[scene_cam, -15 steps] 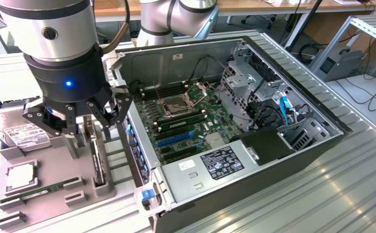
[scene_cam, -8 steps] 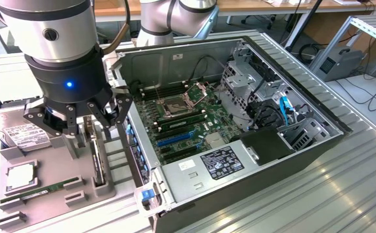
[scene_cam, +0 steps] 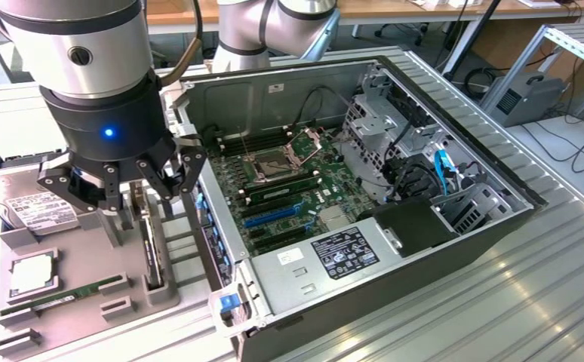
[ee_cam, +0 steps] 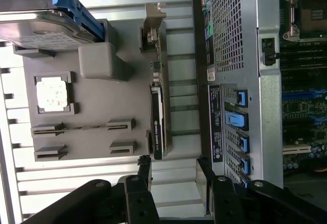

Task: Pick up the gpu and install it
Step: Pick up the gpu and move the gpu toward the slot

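Though close, gpu (ee_cam: 157, 124) just outside open jaws.

- your grey plastic parts tray (scene_cam: 78, 253) holds a silver boxy hard drive (scene_cam: 30, 207).
- also on it: square silver chip (scene_cam: 32, 273), slim green memory stick (scene_cam: 66, 294).
- beside it: open black computer case (scene_cam: 403, 290), green motherboard (scene_cam: 292, 185).

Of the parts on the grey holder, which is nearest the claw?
The gpu, the dark card standing on edge beside the computer case; hard drive, processor, memory stick sit farther.

High exterior view and close downward wrist view share the tray (scene_cam: 75, 253)
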Controlling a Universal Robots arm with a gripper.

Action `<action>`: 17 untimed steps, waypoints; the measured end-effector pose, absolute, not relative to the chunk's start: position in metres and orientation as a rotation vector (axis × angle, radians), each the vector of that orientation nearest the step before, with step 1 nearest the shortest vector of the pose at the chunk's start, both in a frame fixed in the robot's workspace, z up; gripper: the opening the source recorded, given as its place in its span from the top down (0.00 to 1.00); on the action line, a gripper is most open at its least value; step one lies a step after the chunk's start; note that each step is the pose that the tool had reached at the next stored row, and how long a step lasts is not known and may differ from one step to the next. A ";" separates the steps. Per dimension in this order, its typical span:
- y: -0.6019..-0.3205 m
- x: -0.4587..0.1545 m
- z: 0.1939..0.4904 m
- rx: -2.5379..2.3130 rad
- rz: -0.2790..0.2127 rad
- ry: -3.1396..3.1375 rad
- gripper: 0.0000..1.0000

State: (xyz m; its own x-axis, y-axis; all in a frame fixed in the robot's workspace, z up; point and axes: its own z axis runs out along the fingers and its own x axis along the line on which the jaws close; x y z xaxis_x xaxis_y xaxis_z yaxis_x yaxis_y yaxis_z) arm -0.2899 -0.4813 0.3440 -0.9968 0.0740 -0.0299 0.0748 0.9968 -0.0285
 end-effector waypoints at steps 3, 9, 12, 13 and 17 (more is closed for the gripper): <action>-0.481 -0.290 0.343 0.116 -0.046 3.110 0.52; -0.481 -0.289 0.342 0.116 -0.046 3.110 0.52; -0.481 -0.289 0.341 0.116 -0.046 3.110 0.52; -0.481 -0.289 0.340 0.116 -0.046 3.110 0.52; -0.481 -0.288 0.337 0.116 -0.046 3.110 0.52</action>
State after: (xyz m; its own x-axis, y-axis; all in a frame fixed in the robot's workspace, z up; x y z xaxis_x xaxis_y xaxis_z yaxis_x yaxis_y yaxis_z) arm -0.2884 -0.4813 0.3375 -0.9968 0.0740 -0.0300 0.0749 0.9968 -0.0285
